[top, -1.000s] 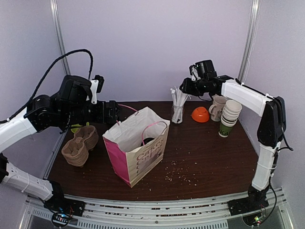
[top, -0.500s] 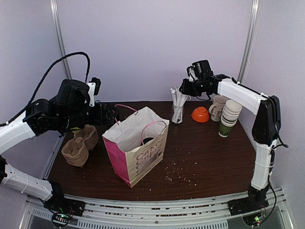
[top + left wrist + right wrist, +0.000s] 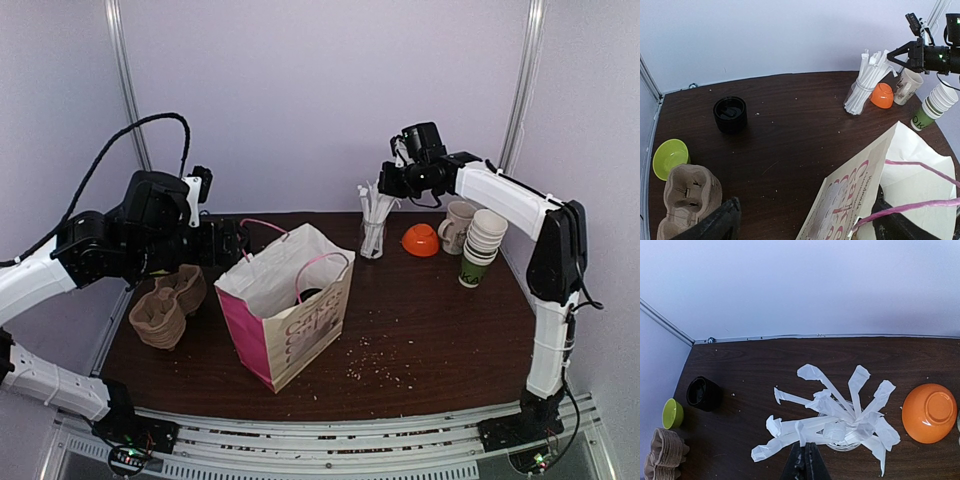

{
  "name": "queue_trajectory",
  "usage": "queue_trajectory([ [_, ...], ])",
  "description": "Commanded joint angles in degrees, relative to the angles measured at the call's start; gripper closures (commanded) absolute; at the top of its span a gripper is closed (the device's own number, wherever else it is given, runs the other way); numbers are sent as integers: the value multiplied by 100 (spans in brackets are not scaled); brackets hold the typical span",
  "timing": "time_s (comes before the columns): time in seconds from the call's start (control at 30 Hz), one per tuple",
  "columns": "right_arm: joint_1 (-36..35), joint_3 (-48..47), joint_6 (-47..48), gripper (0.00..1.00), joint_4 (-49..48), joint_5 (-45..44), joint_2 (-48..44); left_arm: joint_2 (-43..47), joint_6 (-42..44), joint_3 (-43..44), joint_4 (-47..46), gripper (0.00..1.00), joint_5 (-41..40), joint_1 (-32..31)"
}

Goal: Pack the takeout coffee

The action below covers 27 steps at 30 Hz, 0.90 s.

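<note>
Nearest, the pink-and-white paper bag (image 3: 290, 320) stands upright with its mouth wide, and the takeout coffee (image 3: 312, 294) shows only as a dark lid down inside it. Just behind the bag's left rim hangs the left gripper (image 3: 245, 243), jaws spread, holding nothing. Farther back, the right gripper (image 3: 804, 452) is clenched tight just over the glass of wrapped straws (image 3: 372, 225); whether it pinches 1 cannot be told.

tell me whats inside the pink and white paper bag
In the top view a dark rounded thing shows inside the paper bag, behind its pink handle; what it is cannot be told. The bag's walls hide the rest.
</note>
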State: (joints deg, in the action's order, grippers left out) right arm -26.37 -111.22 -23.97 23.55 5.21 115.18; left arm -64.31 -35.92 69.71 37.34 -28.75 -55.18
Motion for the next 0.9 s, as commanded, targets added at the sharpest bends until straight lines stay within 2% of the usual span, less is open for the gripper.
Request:
queue_trajectory([
  [0.0, -35, -189, 54, 100, 138, 11, 39, 112, -14, -67, -236, 6, -132, 14],
  [0.47, -35, -139, 292, 100, 446, -61, -458, 119, -14, -131, -254, 6, -164, 16],
  [0.87, -34, -34, 329, 100, 338, 11, -823, 156, -32, -143, -249, 6, -204, 15],
])
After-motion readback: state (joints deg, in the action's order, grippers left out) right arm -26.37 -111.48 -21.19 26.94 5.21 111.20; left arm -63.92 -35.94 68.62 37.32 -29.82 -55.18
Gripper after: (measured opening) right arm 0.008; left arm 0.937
